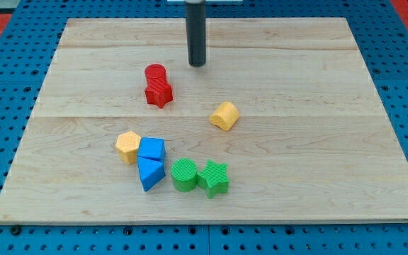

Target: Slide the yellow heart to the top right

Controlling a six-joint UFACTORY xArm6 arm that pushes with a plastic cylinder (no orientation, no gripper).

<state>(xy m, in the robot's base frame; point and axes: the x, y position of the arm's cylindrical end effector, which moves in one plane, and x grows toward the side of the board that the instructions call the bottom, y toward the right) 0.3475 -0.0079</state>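
The yellow heart (224,115) lies near the middle of the wooden board (317,163), slightly right of centre. My tip (197,64) rests on the board near the view's top, above and a little left of the heart, with a clear gap between them. Two red blocks sit just left of and below the tip: a rounded one (156,72) and a star-like one (159,93), touching each other.
A yellow hexagon (128,146), a blue cube (151,149) and a blue triangle (150,172) cluster at the lower left. A green cylinder (184,174) and a green star (214,178) touch just right of them. Blue pegboard surrounds the board.
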